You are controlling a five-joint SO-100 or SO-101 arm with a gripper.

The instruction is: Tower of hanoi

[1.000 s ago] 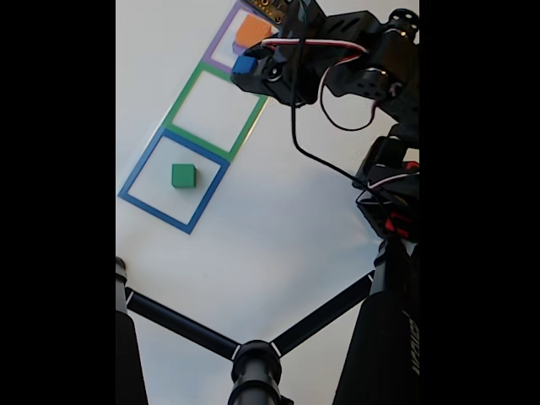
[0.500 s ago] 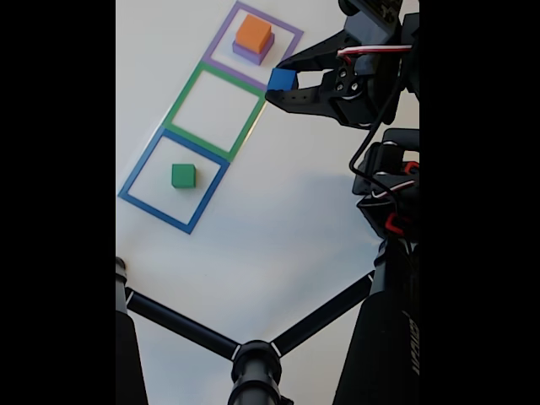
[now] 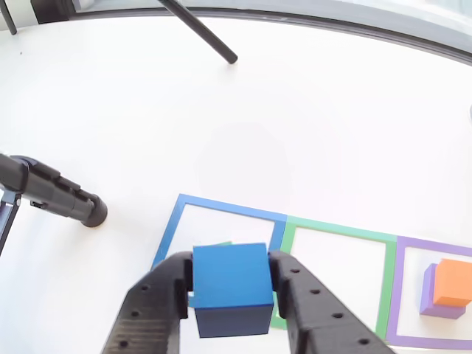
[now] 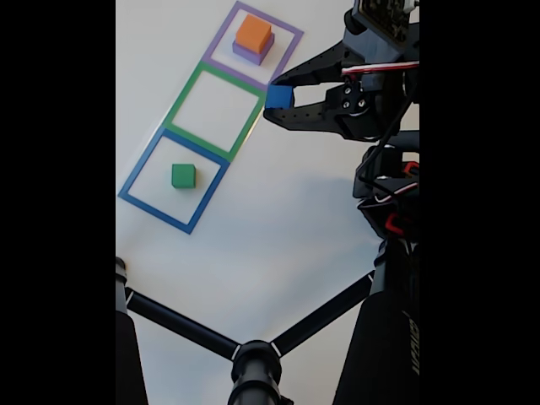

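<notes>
**Blue cube held above the row of squares**

In the other view, nearest the camera, the end effector (image 3: pixel 232 291) has its two black fingers closed against opposite sides of the blue cube (image 3: pixel 231 287), which sits between them clear of the white table (image 3: pixel 221 125). Just behind the cube is the blue square outline (image 3: pixel 221 209), and a sliver of the green cube inside it peeks out at the blue cube's upper left edge. Right of the blue square outline in this view comes the green square outline (image 3: pixel 335 231), then the purple square outline (image 3: pixel 413 243), where an orange cube (image 3: pixel 452 282) sits on a purple block (image 3: pixel 428 291).

In the fixed view, the end effector (image 4: pixel 278 95) holds the blue cube (image 4: pixel 278 97) just beside the right edge of the green square outline (image 4: pixel 190 84), near its corner with the purple square outline (image 4: pixel 221 34). The green cube (image 4: pixel 183 175) rests inside the blue square outline (image 4: pixel 139 173). The orange cube (image 4: pixel 253 34) tops the purple block (image 4: pixel 245 54). A black tripod (image 4: pixel 253 363) spreads along the bottom.
</notes>
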